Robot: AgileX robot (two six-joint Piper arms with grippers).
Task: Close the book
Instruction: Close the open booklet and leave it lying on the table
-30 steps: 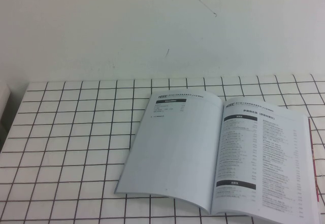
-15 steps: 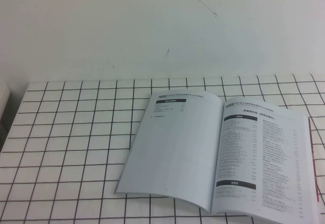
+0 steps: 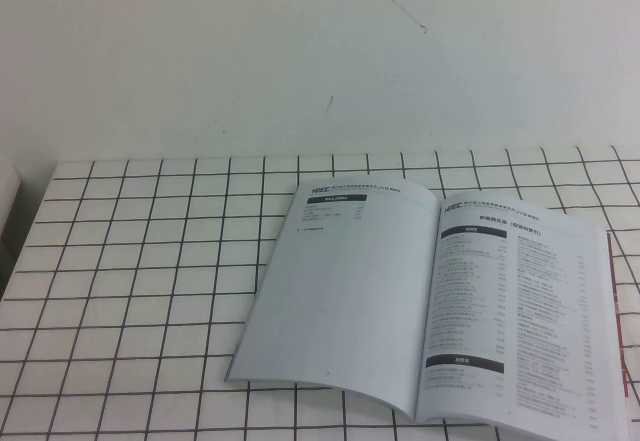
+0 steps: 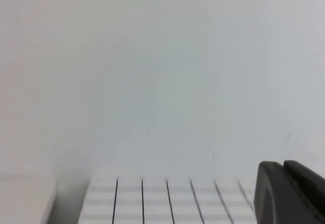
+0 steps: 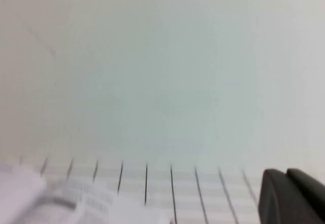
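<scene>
Stillness since a second ago: the open white paper book lies untouched at the high view's lower right on the black-gridded white cloth, left gripper and right gripper parked outside that view, spread or pressed together I cannot tell, so closing is unstarted

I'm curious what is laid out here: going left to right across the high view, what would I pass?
Checked tablecloth → the open book: nearly blank left page → printed right page → red cover edge. Neither claw shows there; the left claw and right claw appear only in their wrist views.
</scene>
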